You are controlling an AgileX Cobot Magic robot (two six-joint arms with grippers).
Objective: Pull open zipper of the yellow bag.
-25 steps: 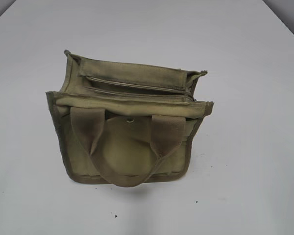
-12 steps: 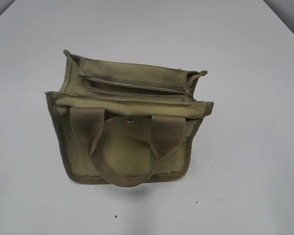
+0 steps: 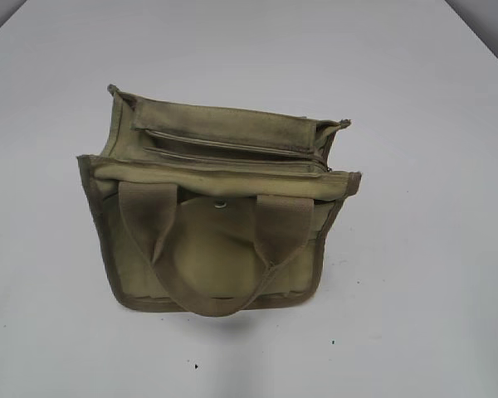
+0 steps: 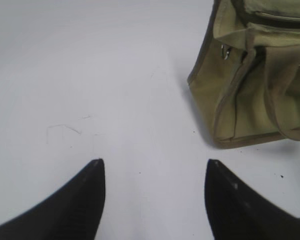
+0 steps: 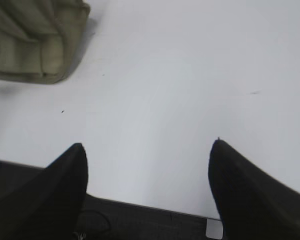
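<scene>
One zipper (image 3: 232, 148) ran across the top of the yellow bag (image 3: 220, 211), which stood upright mid-bench (image 3: 415, 124), handle hanging over its front. Left end effector (image 4: 154, 172) spread, empty, over bare bench beside bag. Right end effector (image 5: 149, 152) spread, empty, near bench edge.

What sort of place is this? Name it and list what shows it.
Probably a lab or test bench, not a home: a bare white table holds only the yellow bag, and the black left gripper and right gripper wait over it, jaws open.
</scene>
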